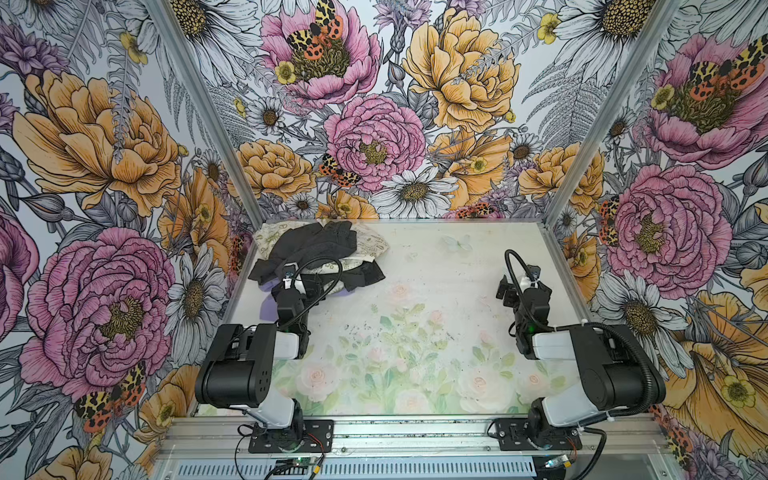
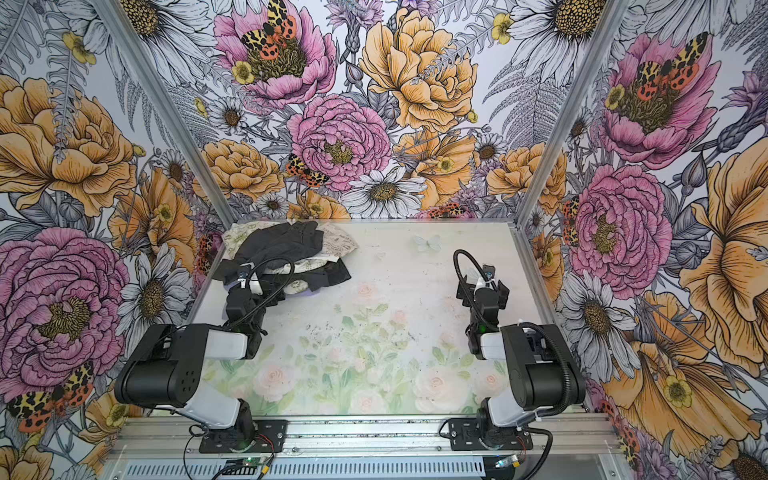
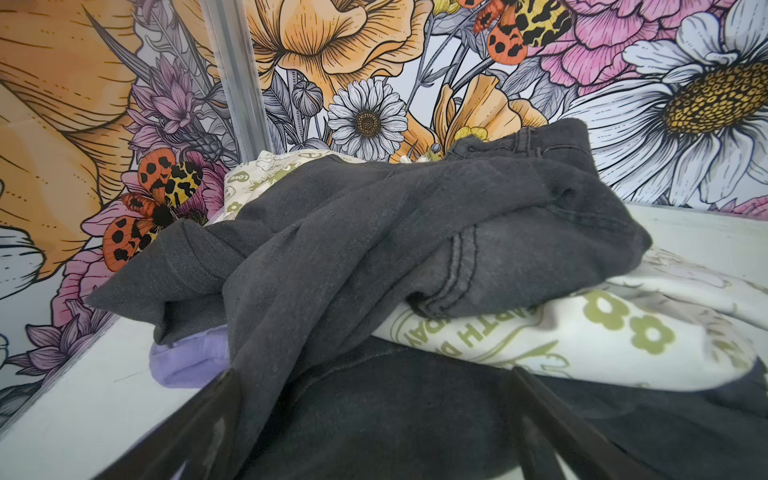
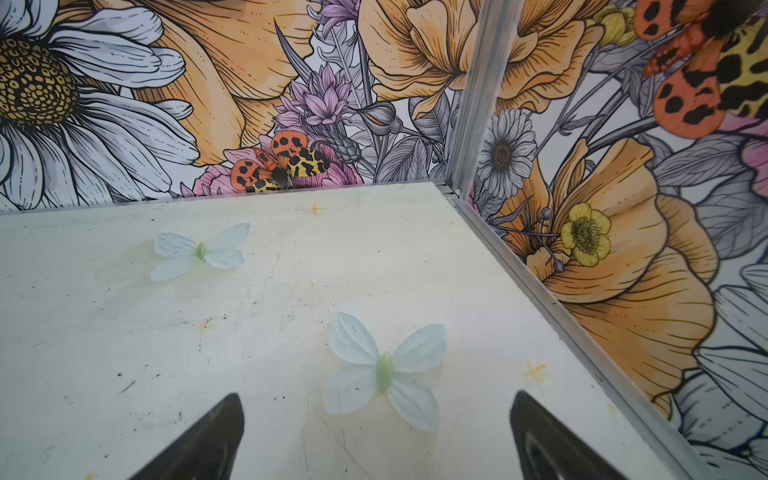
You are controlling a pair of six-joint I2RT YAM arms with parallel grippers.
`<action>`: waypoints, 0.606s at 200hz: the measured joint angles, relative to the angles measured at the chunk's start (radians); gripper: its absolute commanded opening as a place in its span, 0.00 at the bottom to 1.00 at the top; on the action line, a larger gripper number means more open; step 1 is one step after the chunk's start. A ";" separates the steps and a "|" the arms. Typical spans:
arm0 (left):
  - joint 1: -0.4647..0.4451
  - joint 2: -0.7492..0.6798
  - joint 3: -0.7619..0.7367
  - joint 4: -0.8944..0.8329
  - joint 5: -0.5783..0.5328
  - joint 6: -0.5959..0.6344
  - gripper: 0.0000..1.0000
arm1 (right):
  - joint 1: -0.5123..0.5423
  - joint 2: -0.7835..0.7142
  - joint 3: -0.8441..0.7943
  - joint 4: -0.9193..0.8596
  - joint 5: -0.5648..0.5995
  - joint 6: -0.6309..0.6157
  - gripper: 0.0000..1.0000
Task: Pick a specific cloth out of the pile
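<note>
Black fingers (image 3: pixel 199 428) of your left gripper (image 3: pixel 370 399) stand spread wide, grasping nothing, either side of a dark grey garment (image 3: pixel 332 257) that drapes down the front of the pile (image 1: pixel 316 245). The lavender cloth (image 3: pixel 187 361) peeks out from under that garment, just beside one finger and mostly buried by the pile. A cream cloth (image 3: pixel 582 336) with olive-green print lies within the pile, between dark layers. Your right gripper (image 4: pixel 376 415) is likewise spread and empty, well apart from the pile, over the bare table (image 4: pixel 124 311).
</note>
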 measured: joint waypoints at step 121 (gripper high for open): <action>0.000 0.000 0.000 -0.002 0.000 0.008 0.99 | 0.000 0.000 0.000 0.000 0.000 0.000 1.00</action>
